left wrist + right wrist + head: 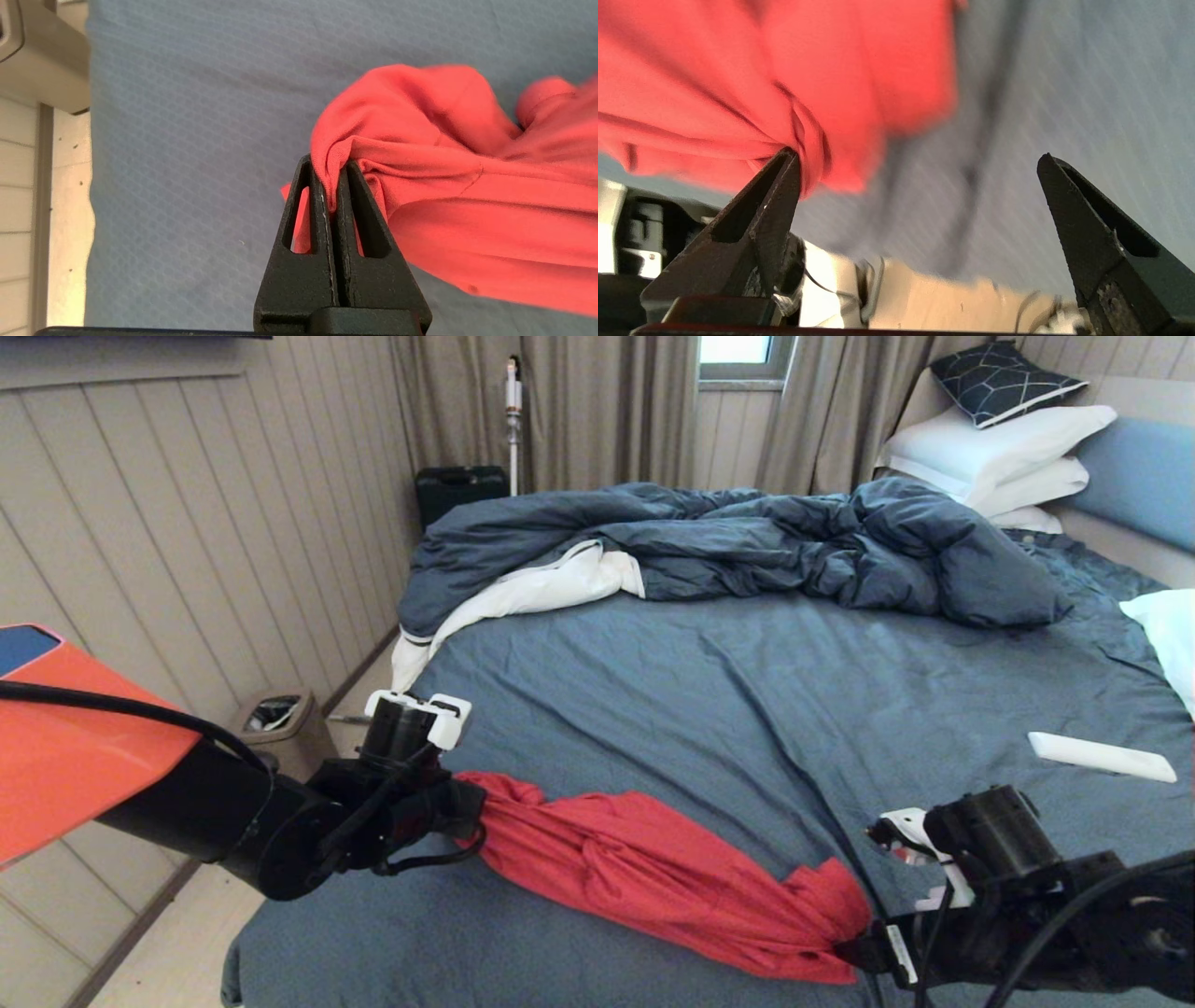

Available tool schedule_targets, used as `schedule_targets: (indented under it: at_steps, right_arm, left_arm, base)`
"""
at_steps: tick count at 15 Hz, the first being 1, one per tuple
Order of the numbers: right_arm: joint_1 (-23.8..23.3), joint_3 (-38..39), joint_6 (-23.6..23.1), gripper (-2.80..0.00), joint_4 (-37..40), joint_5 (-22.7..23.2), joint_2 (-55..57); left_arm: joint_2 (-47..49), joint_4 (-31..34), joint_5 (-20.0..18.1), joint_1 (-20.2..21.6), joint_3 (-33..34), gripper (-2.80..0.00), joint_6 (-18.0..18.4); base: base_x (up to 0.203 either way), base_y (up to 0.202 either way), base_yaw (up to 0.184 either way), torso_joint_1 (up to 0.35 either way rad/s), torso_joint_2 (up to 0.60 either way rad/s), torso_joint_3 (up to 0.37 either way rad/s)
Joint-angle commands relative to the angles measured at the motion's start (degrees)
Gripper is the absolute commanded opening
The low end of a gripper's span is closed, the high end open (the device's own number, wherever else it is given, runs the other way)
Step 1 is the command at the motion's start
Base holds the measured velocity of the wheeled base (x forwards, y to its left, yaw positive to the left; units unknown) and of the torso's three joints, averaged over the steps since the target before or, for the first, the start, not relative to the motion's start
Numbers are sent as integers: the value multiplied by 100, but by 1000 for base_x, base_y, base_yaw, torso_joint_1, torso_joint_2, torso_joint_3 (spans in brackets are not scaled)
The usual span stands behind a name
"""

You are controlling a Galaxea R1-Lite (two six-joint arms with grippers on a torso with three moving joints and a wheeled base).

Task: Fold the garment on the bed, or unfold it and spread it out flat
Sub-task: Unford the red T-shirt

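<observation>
Near the foot of the bed (pixel 709 691) I have the garment (pixel 653 877) in a twisted red rope, held by my left arm only. My left gripper (pixel 332 186) has its fingers clamped on a bunched edge; my right gripper (pixel 920 186) has its fingers wide apart, cloth touching one. Thin, limp jersey, I judge: pinch a hem or shoulder seam.

The red garment (pixel 653 877) lies bunched in a rope-like band across the blue-grey bed (pixel 747 691).

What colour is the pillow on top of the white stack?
The top pillow is dark navy with thin white geometric lines, seen best in the head view.
</observation>
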Motion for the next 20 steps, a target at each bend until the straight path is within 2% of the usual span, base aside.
schedule_targets:
  at_steps: [1,7,13,20]
  right_arm:
    - [-233,213,-55,0,-25,0,-255]
    - [-1306,487,-544,0,-198,31,-731]
    - [-1649,-406,-679,0,-176,51,-934]
    - [-2796,-1647,-760,0,-202,58,23]
  left_arm:
    - [42,-18,14,49,-56,-280,7]
    - [77,-18,6,84,-82,-280,7]
    - [68,-18,6,93,-57,-280,6]
    - [51,-18,6,93,-12,-280,7]
  base:
    - [0,0,0,0,0,0]
    - [0,0,0,0,0,0]
    - [0,0,0,0,0,0]
    - [0,0,0,0,0,0]
